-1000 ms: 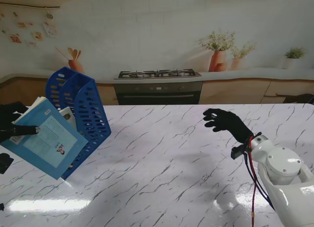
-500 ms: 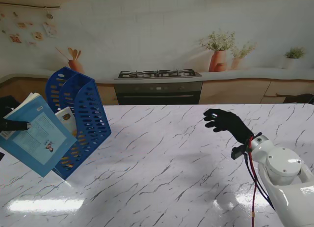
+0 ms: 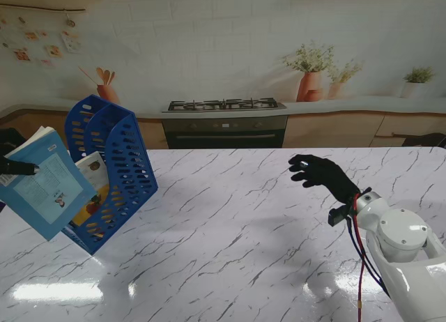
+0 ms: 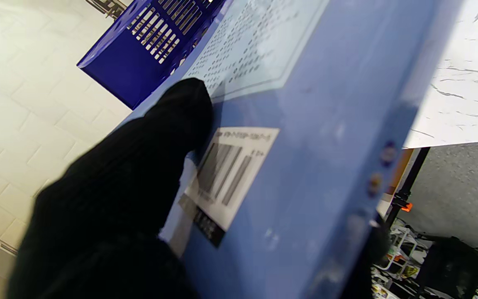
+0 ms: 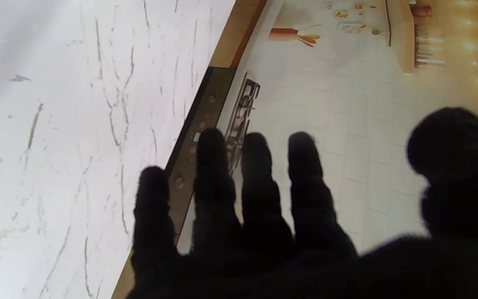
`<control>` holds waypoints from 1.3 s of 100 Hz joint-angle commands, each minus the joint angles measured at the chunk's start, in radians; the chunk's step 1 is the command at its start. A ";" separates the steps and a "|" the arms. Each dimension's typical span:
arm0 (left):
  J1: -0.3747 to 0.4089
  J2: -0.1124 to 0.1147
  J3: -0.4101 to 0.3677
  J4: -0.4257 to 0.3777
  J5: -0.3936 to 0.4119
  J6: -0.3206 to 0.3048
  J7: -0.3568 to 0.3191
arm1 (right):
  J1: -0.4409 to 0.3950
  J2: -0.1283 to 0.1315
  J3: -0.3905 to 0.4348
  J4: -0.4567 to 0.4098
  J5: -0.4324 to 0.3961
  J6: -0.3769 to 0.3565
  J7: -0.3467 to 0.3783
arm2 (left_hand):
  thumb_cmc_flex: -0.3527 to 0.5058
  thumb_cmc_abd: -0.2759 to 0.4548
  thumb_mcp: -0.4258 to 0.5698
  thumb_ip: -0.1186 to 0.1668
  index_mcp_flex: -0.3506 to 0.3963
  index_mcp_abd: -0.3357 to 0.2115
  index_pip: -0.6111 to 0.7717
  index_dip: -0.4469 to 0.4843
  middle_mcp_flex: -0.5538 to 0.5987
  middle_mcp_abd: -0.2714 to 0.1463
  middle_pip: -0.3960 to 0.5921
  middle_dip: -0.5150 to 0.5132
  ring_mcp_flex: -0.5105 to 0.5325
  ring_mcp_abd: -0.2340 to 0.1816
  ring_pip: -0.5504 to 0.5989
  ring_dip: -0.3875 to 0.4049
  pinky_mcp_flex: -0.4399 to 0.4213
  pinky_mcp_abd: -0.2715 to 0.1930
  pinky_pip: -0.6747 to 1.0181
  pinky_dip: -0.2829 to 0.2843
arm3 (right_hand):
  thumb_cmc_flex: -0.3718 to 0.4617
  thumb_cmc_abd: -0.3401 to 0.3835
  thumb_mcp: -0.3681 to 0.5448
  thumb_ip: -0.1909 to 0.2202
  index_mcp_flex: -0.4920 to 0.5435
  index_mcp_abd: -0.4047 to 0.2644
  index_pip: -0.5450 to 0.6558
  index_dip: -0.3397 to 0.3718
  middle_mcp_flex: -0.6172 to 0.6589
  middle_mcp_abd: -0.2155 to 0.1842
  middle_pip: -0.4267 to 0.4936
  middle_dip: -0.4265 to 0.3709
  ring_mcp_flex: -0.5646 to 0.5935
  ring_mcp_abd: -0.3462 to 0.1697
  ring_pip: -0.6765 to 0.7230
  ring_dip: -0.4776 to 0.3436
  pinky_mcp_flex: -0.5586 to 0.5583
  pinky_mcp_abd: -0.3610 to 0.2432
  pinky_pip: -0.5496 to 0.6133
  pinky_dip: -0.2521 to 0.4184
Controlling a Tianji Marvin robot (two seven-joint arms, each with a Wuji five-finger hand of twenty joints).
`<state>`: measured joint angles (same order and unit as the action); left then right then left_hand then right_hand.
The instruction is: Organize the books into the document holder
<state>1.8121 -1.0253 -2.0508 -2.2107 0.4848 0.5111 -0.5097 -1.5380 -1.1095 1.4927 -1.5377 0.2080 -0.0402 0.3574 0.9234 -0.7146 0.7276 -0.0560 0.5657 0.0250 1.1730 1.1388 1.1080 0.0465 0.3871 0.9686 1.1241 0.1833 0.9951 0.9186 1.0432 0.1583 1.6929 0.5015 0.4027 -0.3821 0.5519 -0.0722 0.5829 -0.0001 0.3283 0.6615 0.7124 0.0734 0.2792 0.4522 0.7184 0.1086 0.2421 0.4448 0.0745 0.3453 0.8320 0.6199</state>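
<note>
Left robot hand (image 3: pixel 12 167): at the far left edge of the stand's view, mostly out of frame; it is closed on the blue book, one black finger (image 4: pixel 181 120) pressed flat on the cover beside the barcode label. Where its other fingers sit on the far side is hidden.
Book (image 3: pixel 43 184): held off the counter, tilted, to the left of the holder's open side. I judge the tilt is there to match the lean of the holder, so the book can slide in edge first.
Holder (image 3: pixel 115 165): blue slotted plastic, standing on the counter at the left, leaning back with its mouth toward the book. One book with an orange and white cover (image 3: pixel 94 193) already sits inside, so part of the task looks done.
In the way: the book already inside takes up some of the slot, and the holder's near wall lies just beside the held book's lower corner; either could catch it, I think.
Right robot hand (image 3: pixel 317 172): hovering over the counter, well apart from the holder, fingers (image 5: pixel 212 166) spread and holding nothing; it looks parked out of the path.
Counter (image 3: pixel 230 231): white marble pattern, bare between the holder and the right arm.
Background: a kitchen backdrop with a stove (image 3: pixel 224 106) and potted plants (image 3: pixel 310 71), playing no part.
</note>
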 commanded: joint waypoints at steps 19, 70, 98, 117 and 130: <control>-0.071 -0.013 0.057 0.105 -0.017 -0.111 0.055 | -0.004 -0.004 -0.005 0.000 -0.010 0.006 0.002 | 0.127 0.079 0.193 0.052 0.073 -0.215 0.126 0.045 0.018 -0.077 -0.007 0.013 0.131 -0.086 0.075 0.035 0.031 -0.229 0.145 -0.010 | -0.030 -0.026 0.003 0.025 -0.015 -0.009 0.005 -0.013 0.016 -0.038 0.002 0.002 0.010 -0.024 -0.011 -0.005 -0.016 0.136 -0.016 -0.002; -0.224 -0.018 0.195 0.245 0.007 -0.156 0.103 | 0.005 -0.004 -0.015 0.008 -0.010 0.010 0.006 | 0.121 0.075 0.197 0.042 0.070 -0.225 0.125 0.046 0.018 -0.082 -0.014 0.011 0.131 -0.091 0.075 0.033 0.031 -0.237 0.145 -0.011 | -0.032 -0.023 0.001 0.025 -0.015 -0.010 0.006 -0.013 0.016 -0.039 0.003 0.001 0.010 -0.025 -0.012 -0.006 -0.015 0.133 -0.021 -0.001; -0.214 -0.033 0.237 0.296 0.011 -0.191 0.167 | 0.009 -0.005 -0.016 0.014 -0.012 0.003 0.001 | 0.118 0.070 0.195 0.040 0.069 -0.230 0.123 0.046 0.021 -0.084 -0.020 0.007 0.131 -0.092 0.072 0.032 0.030 -0.232 0.138 -0.015 | -0.031 -0.022 0.000 0.025 -0.012 -0.011 0.008 -0.013 0.019 -0.040 0.004 0.001 0.010 -0.024 -0.012 -0.006 -0.015 0.133 -0.024 0.001; -0.184 -0.048 0.255 0.340 0.003 -0.230 0.236 | 0.012 -0.006 -0.016 0.017 -0.007 0.002 0.004 | 0.115 0.068 0.196 0.037 0.070 -0.235 0.121 0.044 0.023 -0.085 -0.026 0.001 0.130 -0.088 0.069 0.030 0.029 -0.224 0.136 -0.019 | -0.030 -0.022 0.000 0.025 -0.007 -0.013 0.010 -0.012 0.022 -0.041 0.005 0.001 0.011 -0.024 -0.011 -0.005 -0.013 0.133 -0.025 0.002; -0.174 -0.046 0.272 0.359 0.038 -0.234 0.235 | 0.009 -0.005 -0.014 0.012 -0.007 -0.001 0.005 | 0.105 0.060 0.198 0.035 0.071 -0.241 0.117 0.039 0.029 -0.091 -0.039 -0.012 0.133 -0.082 0.069 0.028 0.030 -0.214 0.137 -0.030 | -0.030 -0.021 -0.001 0.025 -0.007 -0.014 0.010 -0.012 0.023 -0.041 0.005 0.001 0.013 -0.024 -0.011 -0.005 -0.012 0.134 -0.025 0.002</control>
<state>1.6269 -1.0652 -1.7908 -1.8661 0.5008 0.2998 -0.2637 -1.5221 -1.1087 1.4809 -1.5193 0.1984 -0.0359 0.3631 0.9127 -0.7150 0.7276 -0.0562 0.5657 -0.0264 1.1864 1.1471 1.1085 0.0173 0.3650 0.9656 1.1244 0.1762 0.9949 0.9228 1.0436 0.1505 1.6932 0.4875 0.4027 -0.3822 0.5520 -0.0722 0.5829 -0.0001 0.3282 0.6615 0.7124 0.0706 0.2792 0.4522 0.7186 0.1086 0.2421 0.4448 0.0725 0.3453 0.8183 0.6196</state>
